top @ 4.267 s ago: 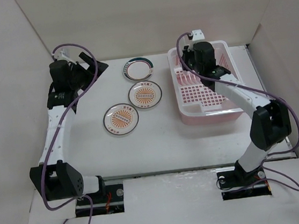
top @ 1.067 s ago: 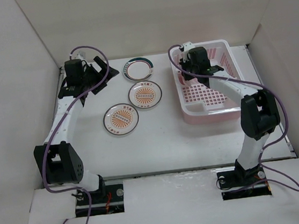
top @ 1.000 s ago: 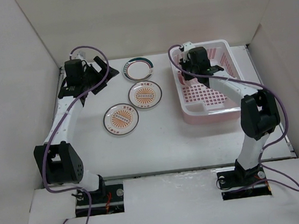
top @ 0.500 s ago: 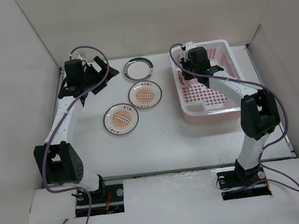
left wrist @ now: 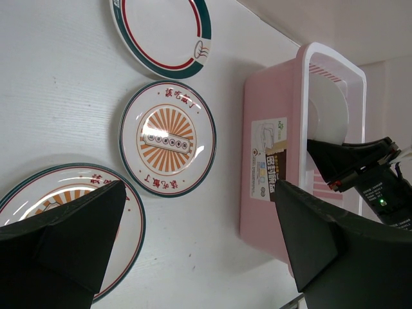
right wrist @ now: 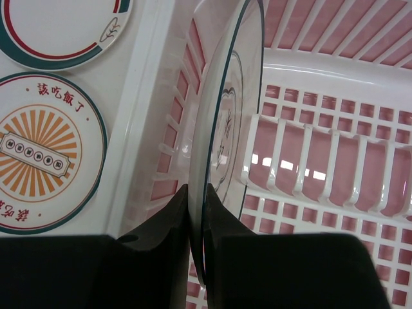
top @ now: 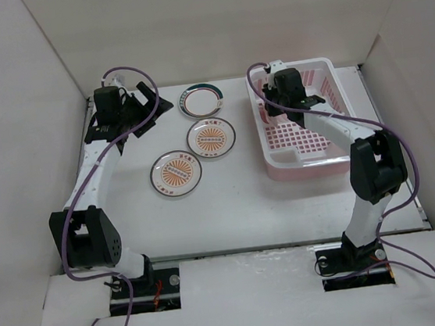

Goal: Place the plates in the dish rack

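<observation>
The pink dish rack (top: 304,167) stands at the right. My right gripper (top: 274,108) is inside it near its left wall, shut on a white plate with thin dark rings (right wrist: 225,129). It holds the plate upright on edge beside the slot dividers (right wrist: 335,161), with the jaws (right wrist: 196,193) pinching the plate's near rim. Three plates lie flat on the table: one with a green-red rim (top: 200,100) and two with orange sunburst centres (top: 211,137) (top: 177,173). My left gripper (top: 147,100) is open and empty, above the table to the left of the rimmed plate.
White walls close in the table on the left, back and right. In the left wrist view the rack's side wall (left wrist: 270,96) carries a label, and the held plate (left wrist: 327,112) shows inside the rack.
Since the earliest frame my right gripper has come down into the rack with the plate, and my left arm has moved right. Over the last second almost nothing has moved.
</observation>
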`<control>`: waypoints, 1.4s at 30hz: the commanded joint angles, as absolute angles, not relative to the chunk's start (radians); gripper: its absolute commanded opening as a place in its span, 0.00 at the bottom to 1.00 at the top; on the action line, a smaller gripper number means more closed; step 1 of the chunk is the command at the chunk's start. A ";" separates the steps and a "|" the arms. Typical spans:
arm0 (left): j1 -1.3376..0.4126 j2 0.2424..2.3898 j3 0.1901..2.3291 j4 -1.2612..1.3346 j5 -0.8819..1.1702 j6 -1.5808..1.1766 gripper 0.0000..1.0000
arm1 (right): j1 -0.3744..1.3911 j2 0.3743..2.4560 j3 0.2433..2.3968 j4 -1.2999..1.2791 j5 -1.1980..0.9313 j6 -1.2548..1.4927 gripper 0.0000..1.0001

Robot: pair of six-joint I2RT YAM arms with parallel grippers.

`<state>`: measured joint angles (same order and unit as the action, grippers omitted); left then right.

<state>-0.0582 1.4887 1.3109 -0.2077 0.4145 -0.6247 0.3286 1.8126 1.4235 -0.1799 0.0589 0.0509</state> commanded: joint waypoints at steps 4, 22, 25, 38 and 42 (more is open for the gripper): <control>-0.060 1.437 1.331 -0.183 0.423 -0.604 1.00 | 0.333 1.815 1.424 -0.164 0.110 0.084 0.10; -0.060 1.428 1.322 -0.173 0.433 -0.604 1.00 | 0.342 1.835 1.433 -0.164 0.129 0.094 0.36; -0.060 1.428 1.322 -0.173 0.433 -0.604 1.00 | 0.342 1.835 1.442 -0.164 0.129 0.094 0.38; -0.060 1.437 1.313 -0.164 0.433 -0.604 1.00 | 0.342 1.784 1.469 -0.184 0.156 0.094 0.46; -0.060 1.437 1.313 -0.164 0.433 -0.604 1.00 | 0.342 1.761 1.480 -0.184 0.156 0.094 0.47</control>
<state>-0.0582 1.4750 1.3106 -0.2062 0.4179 -0.6247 0.3351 1.8244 1.4250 -0.1947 0.1394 0.0864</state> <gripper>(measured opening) 0.993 0.468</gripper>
